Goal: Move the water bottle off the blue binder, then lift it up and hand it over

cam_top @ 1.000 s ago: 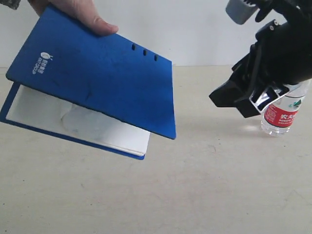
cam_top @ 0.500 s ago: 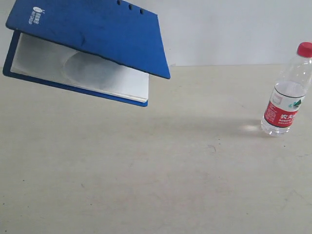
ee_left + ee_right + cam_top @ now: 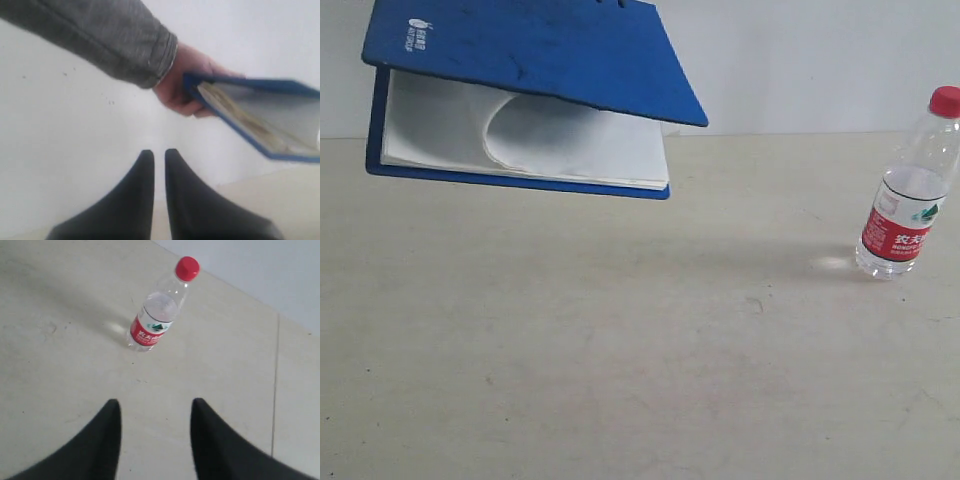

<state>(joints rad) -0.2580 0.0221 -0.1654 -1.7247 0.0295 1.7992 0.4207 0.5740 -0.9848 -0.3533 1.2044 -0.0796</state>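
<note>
Exterior view is showing the pale table (image 3: pixel 620 380) taking up most of the scene. The blue binder (image 3: pixel 540 50) is hanging in the air above its far left part, touching nothing on the surface. It is gaping open, with white pages sagging between the covers. In the left wrist view a person's hand (image 3: pixel 185 85) is pinching the binder (image 3: pixel 280 90) at one edge, so the binder is still in the person's hold.

The water bottle (image 3: pixel 908 200) is standing upright on the table at the right edge, well apart from the binder. No arm is showing in the exterior view.

The right gripper (image 3: pixel 156 402) is hovering over the table with its fingers partly open and holding nothing, and the bottle (image 3: pixel 155 315) is sitting well beyond its tips. The left gripper (image 3: pixel 159 152) is pointing toward the person's hand with its fingers drawn almost together, only a thin slit between them, and gripping nothing.

Judging by looks, the binder's covers are behaving as stiff boards while the pages are flopping loosely. A hold along the spine edge, clamping both covers together, is likely the surest. The bottle is probably light, thin-walled and smooth. Squeezing it at the red-and-white label (image 3: pixel 900 232), below the red cap (image 3: pixel 945 100), is seeming safest. How full it is I cannot tell.
</note>
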